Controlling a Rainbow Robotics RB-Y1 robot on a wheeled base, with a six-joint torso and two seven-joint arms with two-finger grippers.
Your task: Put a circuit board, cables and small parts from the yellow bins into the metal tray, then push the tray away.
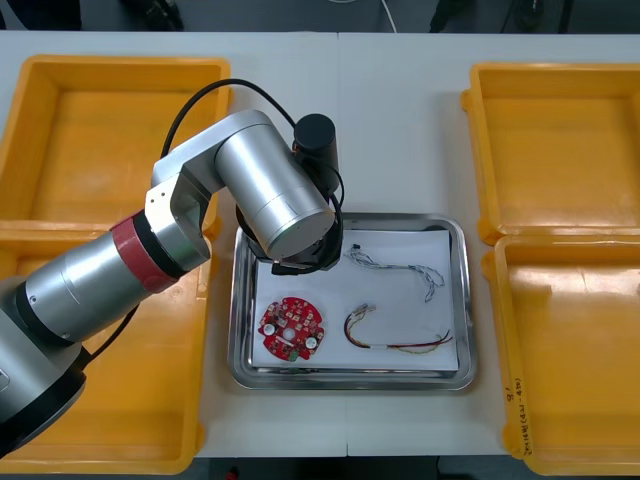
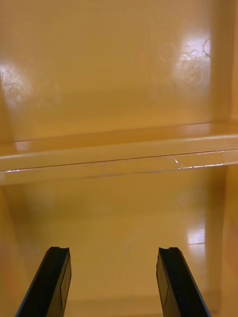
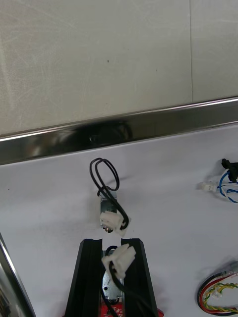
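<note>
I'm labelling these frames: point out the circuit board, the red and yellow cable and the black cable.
circuit board (image 1: 291, 329), front view, middle of the red disc.
red and yellow cable (image 1: 395, 346), front view, its long straight run.
black cable (image 3: 110, 218), left wrist view, white plug next to its loop.

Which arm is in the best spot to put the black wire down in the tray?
Left. The left gripper is shut on the black cable right over the white inside of the metal tray, so it probably just lets go. The right gripper stands open over a yellow bin.
</note>
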